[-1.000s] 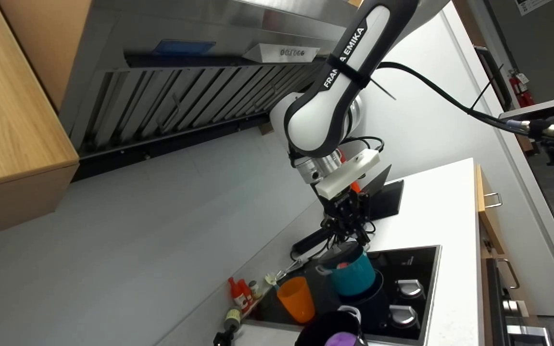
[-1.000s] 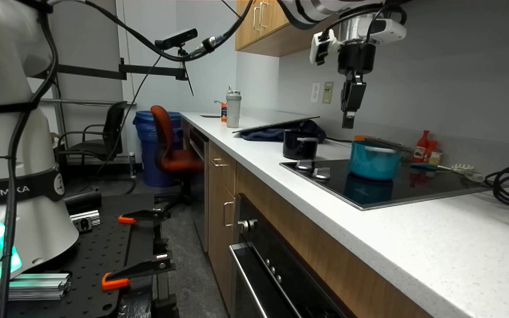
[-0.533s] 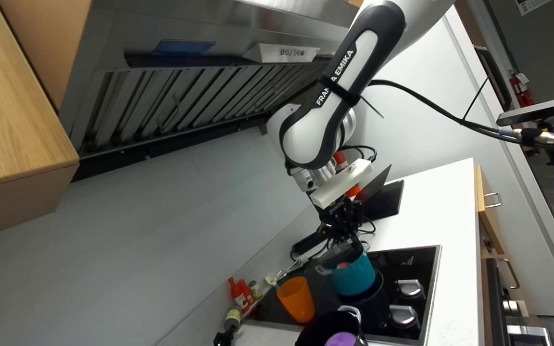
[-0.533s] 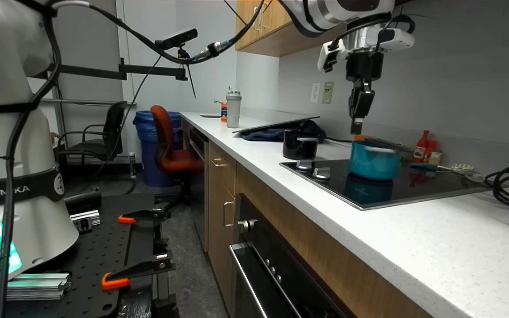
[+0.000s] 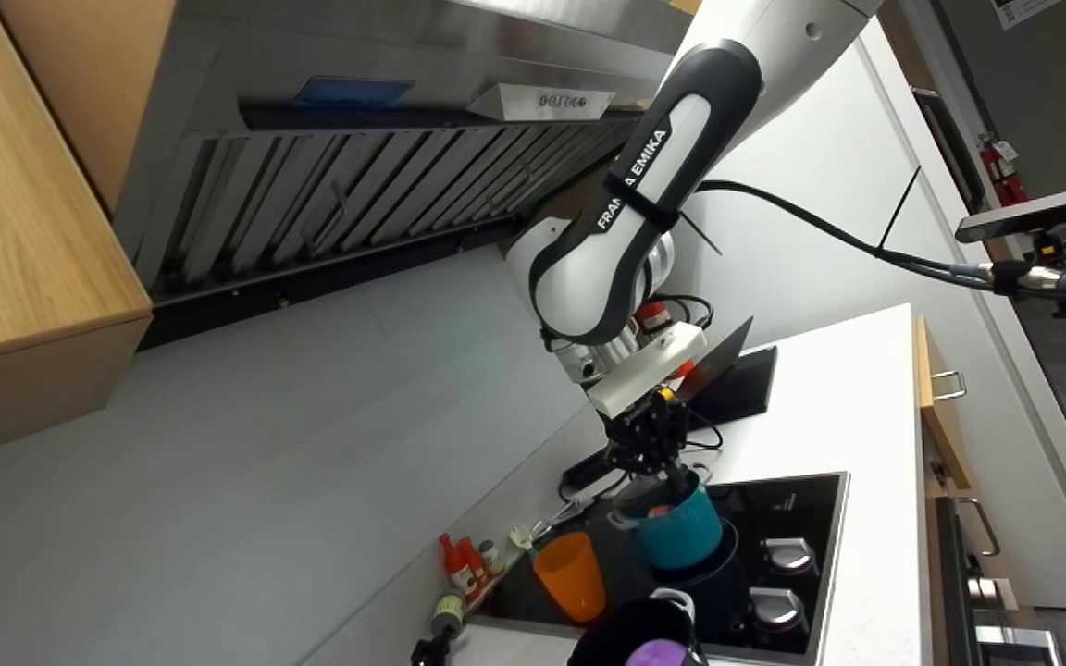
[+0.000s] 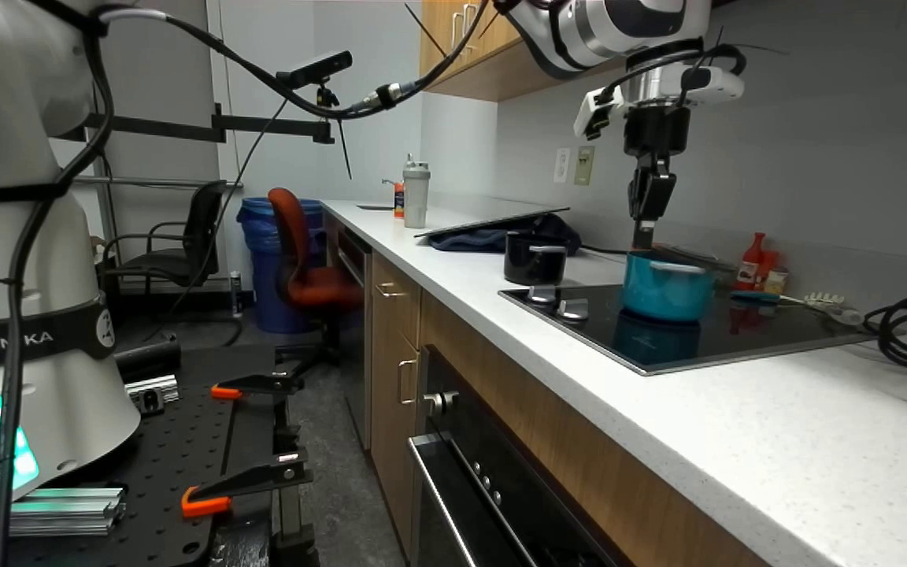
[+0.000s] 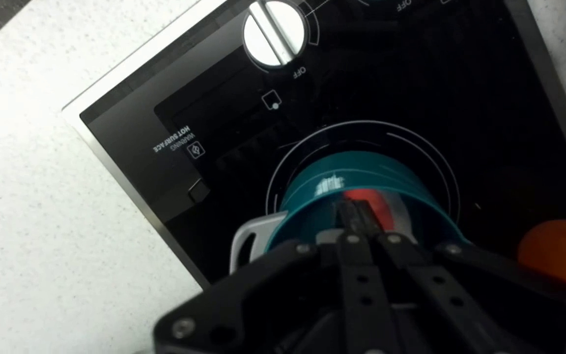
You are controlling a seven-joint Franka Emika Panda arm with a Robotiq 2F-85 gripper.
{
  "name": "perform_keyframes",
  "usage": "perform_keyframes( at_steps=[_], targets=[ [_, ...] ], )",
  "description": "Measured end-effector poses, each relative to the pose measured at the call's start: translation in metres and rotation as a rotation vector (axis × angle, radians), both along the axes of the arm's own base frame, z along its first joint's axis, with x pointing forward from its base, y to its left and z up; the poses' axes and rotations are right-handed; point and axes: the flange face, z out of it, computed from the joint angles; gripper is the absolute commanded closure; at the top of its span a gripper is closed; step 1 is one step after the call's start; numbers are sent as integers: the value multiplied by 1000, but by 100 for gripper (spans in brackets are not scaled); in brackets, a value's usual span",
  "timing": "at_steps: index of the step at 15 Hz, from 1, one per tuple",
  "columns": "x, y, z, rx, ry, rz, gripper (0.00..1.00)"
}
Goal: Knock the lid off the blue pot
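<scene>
At far left in an exterior view stands the white robot base (image 6: pixel 83 409), and beside it runs a pale counter (image 6: pixel 776 409) whose front edge slants down to the lower right. Next, a black pot (image 6: pixel 532 261) sits on the counter, near the left corner of the dark cooktop (image 6: pixel 768 335). Silver knobs (image 6: pixel 573 309) follow along the cooktop's front edge. Then the gripper (image 6: pixel 642 236) points downward, its fingers drawn together, with nothing visible in their hold; the tips dip just behind the left rim of the blue pot (image 6: pixel 666 290), which stands on the cooktop, back from its near corner. The dark lid (image 5: pixel 641 494) appears to lie askew over the part of the mouth toward the counter's back edge, since the wrist view shows the front part bare, with a red object (image 7: pixel 380 205) inside. Whether the tips touch the lid is hidden. The step in hand is probably catching its edge. To do this well, use the joined fingers as one stiff bar, slip them under the exposed edge, raise it slightly, then sweep toward the back edge, without bearing on the rim, which could drag or tip the pot. Farther right, by that edge, stand red bottles (image 6: pixel 753 256); a short, steady push should spare them.
</scene>
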Motion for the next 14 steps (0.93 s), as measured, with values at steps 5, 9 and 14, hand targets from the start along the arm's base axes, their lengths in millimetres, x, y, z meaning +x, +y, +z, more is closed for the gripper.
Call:
perform_keyframes(
  at_steps=[5,9,14],
  targets=[
    [10,-3,1,-5,-16,-4,100],
    [17,-7,0,-12,-28,-9,100],
    [27,-13,0,-76,-91,18,100]
  ],
)
